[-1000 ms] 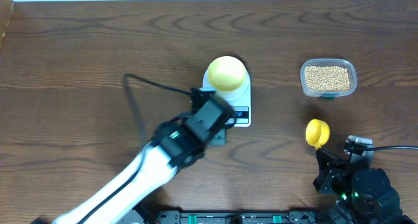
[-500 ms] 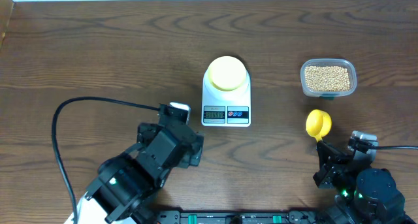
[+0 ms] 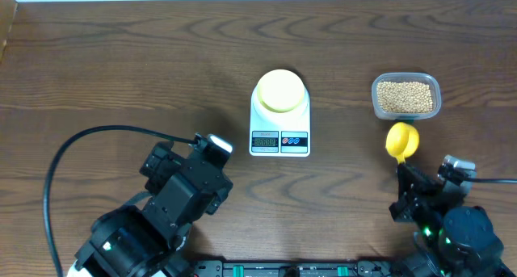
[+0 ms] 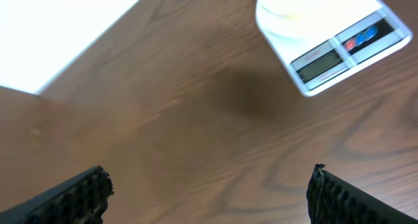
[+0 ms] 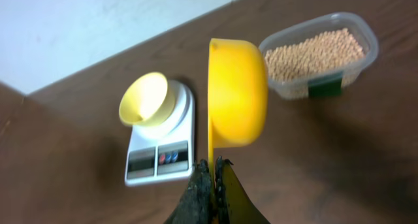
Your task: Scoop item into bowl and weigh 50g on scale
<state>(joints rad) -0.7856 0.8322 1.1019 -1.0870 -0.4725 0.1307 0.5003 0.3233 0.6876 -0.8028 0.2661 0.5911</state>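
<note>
We log the left gripper [image 4: 208, 192] high over the table's left, fingers spread wide. The scale [image 3: 279, 140] lies ahead and to its right, well apart. The pale yellow bowl [image 3: 280, 92] sits on the scale platform. The right gripper [image 5: 212, 177] is clamped on the handle of the yellow scoop [image 3: 401, 140], whose cup is turned on its side, near the clear tub [image 3: 434, 86] of soybeans [image 3: 405, 97].

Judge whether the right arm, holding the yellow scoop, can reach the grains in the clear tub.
Probably yes: the right pincer holds the scoop just short of the open tub, with nothing between it and the grains.
</note>
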